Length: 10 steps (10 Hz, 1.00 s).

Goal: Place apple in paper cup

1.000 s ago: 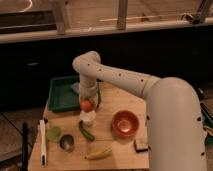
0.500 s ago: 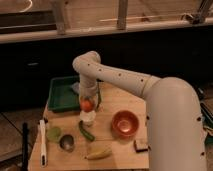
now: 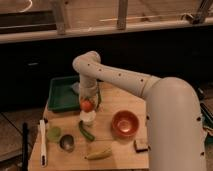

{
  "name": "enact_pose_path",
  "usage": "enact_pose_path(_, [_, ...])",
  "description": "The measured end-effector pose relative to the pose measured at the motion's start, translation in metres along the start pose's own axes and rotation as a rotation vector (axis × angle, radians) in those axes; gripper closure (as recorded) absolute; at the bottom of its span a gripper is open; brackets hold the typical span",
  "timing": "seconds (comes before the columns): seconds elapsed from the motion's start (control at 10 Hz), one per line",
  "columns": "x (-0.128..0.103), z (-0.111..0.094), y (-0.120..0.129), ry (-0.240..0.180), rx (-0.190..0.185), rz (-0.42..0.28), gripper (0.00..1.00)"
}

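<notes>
The apple (image 3: 87, 105) sits at the mouth of the paper cup (image 3: 88, 118) on the worktop (image 3: 120, 150). The gripper (image 3: 87, 100) hangs directly above it, its fingers closed narrowly on the apple.

Over on the wooden desk (image 3: 122, 152) a green tray (image 3: 60, 95) sits back left and an orange bowl (image 3: 125, 123) further right. Nearer me lie a yellow banana (image 3: 98, 154), a grey round object (image 3: 67, 143) and a pale green ball (image 3: 53, 133)

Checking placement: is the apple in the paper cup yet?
Out. The apple shows wholly above the paper cup and its rim, held in the shut gripper directly over the cup.
</notes>
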Motion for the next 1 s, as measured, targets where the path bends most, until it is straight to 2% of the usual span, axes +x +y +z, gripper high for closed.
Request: enact_pose_path(1.0, [-0.0006, -0.0001, -0.0001, -0.003, -0.001, 0.011, 0.62])
